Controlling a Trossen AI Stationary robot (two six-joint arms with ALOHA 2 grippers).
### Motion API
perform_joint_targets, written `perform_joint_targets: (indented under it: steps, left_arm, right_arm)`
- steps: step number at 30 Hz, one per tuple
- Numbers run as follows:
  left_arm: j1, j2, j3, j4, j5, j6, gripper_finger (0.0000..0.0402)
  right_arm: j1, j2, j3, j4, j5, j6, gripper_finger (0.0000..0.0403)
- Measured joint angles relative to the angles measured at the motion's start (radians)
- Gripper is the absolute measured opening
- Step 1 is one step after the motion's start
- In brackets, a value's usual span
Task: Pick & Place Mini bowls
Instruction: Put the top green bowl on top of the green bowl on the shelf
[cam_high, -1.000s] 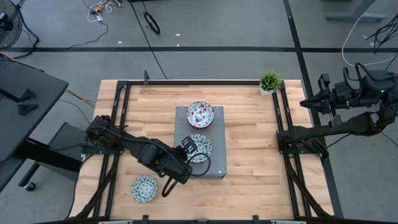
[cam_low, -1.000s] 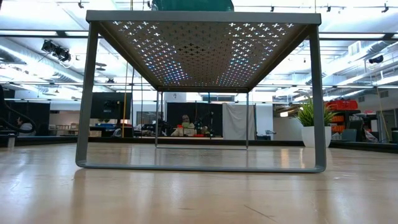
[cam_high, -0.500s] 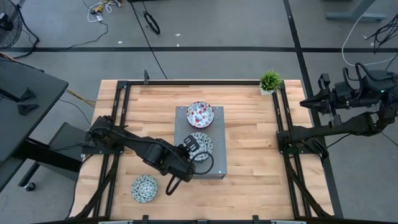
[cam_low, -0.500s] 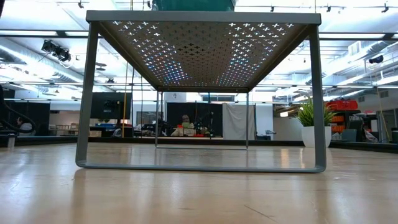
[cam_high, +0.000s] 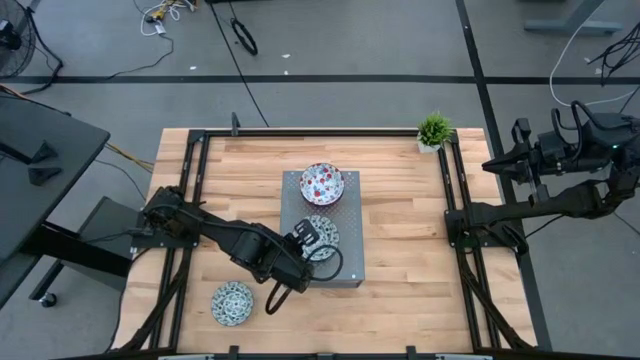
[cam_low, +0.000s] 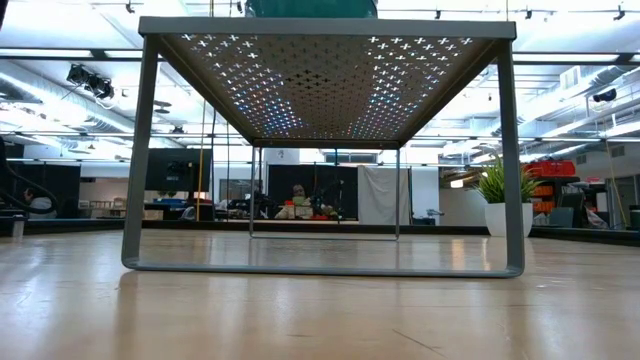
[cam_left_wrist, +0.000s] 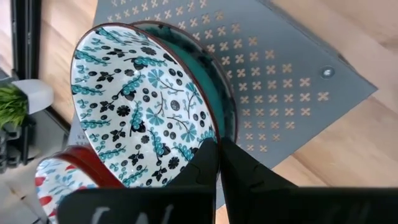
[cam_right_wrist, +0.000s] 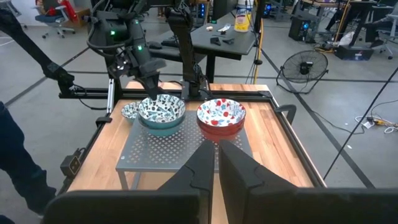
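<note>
Left tool (cam_high: 312, 238), pinched on the rim of a blue-green patterned white ceramic mini bowl (cam_high: 322, 232), has carried it inward onto the grey perforated metal stand (cam_high: 348, 262), six o'clock of the red-speckled bowls (cam_high: 322, 183): release likely next; right tool (cam_high: 497, 165) parked, narrow, empty.

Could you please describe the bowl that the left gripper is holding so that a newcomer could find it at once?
Find the grey perforated stand mid-table. Two bowl stacks sit on it; the blue-green patterned bowl tops the nearer one, pinched at its rim by the left gripper. The other stack is red-speckled.

The lower blue-green bowl (cam_left_wrist: 217, 81) is mostly hidden under the upper.
</note>
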Motion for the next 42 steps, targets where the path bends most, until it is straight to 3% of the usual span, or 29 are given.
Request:
perform_joint_targets:
  steps: [8,17,32,42]
  left_arm:
    - [0.001,0.000,0.000,-0.001,0.039,-0.004,0.0018]
    - [0.005,0.000,0.000,-0.002,0.016,0.003,0.0024]
    - [0.010,0.000,0.000,0.000,0.021,0.008,0.0126]
    - [0.016,-0.021,0.001,-0.009,0.003,0.006,0.0153]
  right_arm:
    - [0.000,0.000,0.000,0.000,0.000,0.000,0.0029]
    - [0.000,0.000,0.000,0.000,0.000,0.000,0.0029]
    - [0.000,0.000,0.000,0.000,0.000,0.000,0.0029]
    - [0.000,0.000,0.000,0.000,0.000,0.000,0.0029]
